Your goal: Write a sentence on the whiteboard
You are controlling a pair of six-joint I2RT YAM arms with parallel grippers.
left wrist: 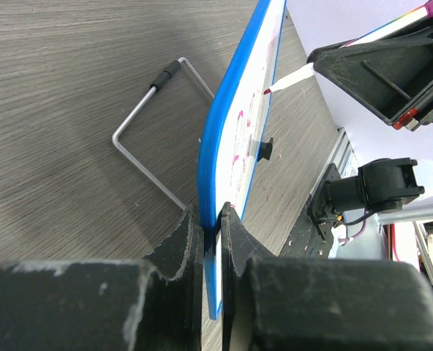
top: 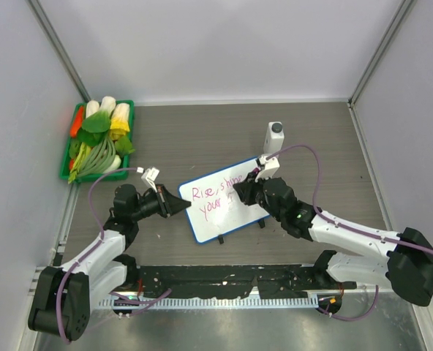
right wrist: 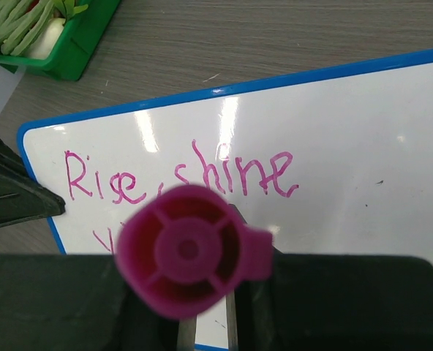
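**Board pinned at its left end, pink pen standing on the second line**

Whiteboard (top: 218, 223) lies in the middle of the table (top: 202, 139), its long axis running left to right and skewed, the right end farther from the arm bases than the left. The sentence (top: 213, 196) follows that axis in two pink lines, letter tops away from the bases. "Rise, shine" sits above and "your" below; anything after that is hidden behind the right arm.

The left gripper (top: 183, 206) is closed on the board's left short edge. In the left wrist view its two black fingers (left wrist: 183, 241) pinch the blue rim from both sides. A bent wire stand (left wrist: 140, 124) lies on the table beside the board's back.

The right gripper (top: 248, 191) is clamped around a pink marker (right wrist: 187, 252). Seen end-on from the right wrist, the marker's long axis stands nearly square to the board face, butt end toward the camera. Its tip (left wrist: 268, 91) points at the white surface. Whether it touches cannot be told.

A white bottle (top: 275, 135) stands beyond the board's right end. A green tray (top: 64, 172) of vegetables sits at the far left.
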